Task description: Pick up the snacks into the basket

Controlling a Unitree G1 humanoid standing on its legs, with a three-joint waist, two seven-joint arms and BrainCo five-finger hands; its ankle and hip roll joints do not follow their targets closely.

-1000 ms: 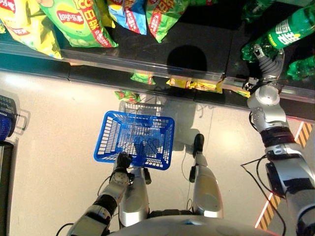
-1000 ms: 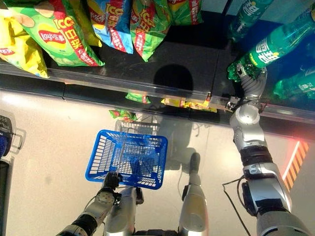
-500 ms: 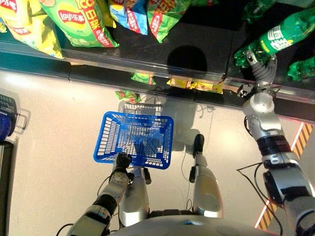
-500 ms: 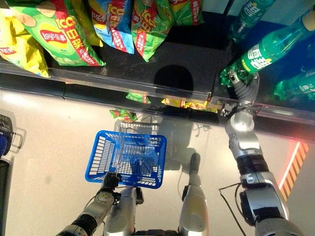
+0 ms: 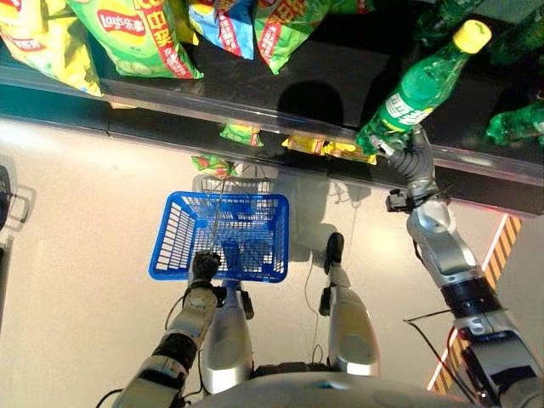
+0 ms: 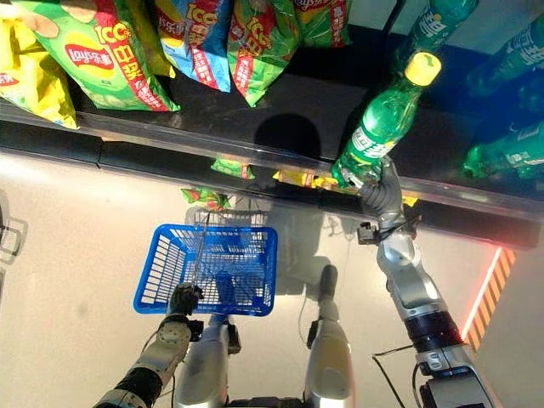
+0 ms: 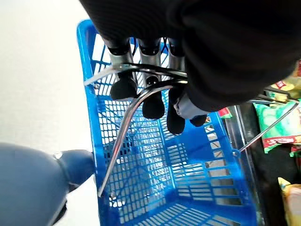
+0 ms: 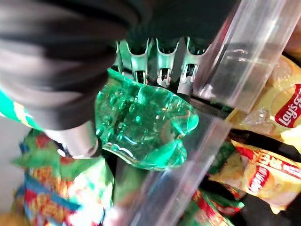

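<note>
A: While the right hand [image 5: 406, 160] grips the green bottle [image 5: 416, 83] at the far shelf's edge, how should it proceed?

B: Swing it left over the blue basket [image 5: 170, 246], whose handle the left hand [image 7: 155, 99] clasps, then lower gently.

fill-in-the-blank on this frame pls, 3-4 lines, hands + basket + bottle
1. The right hand is shut on a green ____ with a yellow cap.
2. The left hand grips the metal handle of the ____ basket.
3. Inside, the basket is ____.
4. The bottle is held by its ____ end, cap pointing away from the hand.

Missing words: bottle; blue; empty; bottom
</note>
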